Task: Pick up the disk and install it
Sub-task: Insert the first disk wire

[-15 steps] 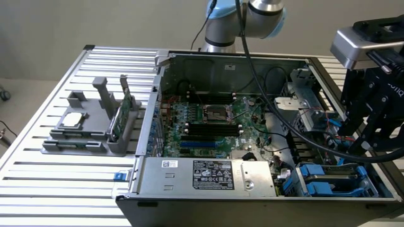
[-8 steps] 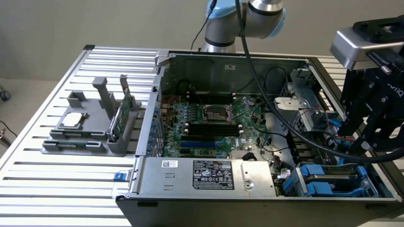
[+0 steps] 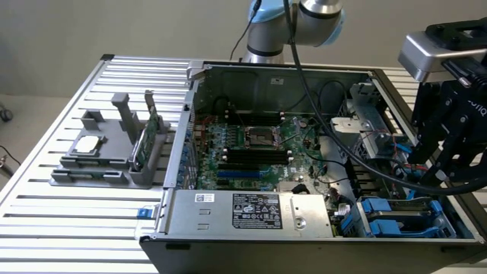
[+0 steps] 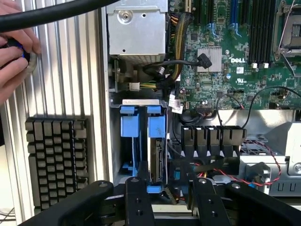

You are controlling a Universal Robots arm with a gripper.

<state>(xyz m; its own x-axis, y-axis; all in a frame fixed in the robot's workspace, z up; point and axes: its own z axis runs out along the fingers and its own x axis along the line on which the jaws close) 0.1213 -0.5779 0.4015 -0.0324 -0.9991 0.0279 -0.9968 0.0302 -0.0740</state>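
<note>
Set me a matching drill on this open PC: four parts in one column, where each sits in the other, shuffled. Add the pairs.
Parts
1 disk
2 power supply
3 black keyboard
4 CPU socket

Places
A on the slatted table, outside the case
B middle of the motherboard
C on edge in the blue drive bay
D along the case wall nearest the exterior camera

Pairs: 1-C, 2-D, 3-A, 4-B
</note>
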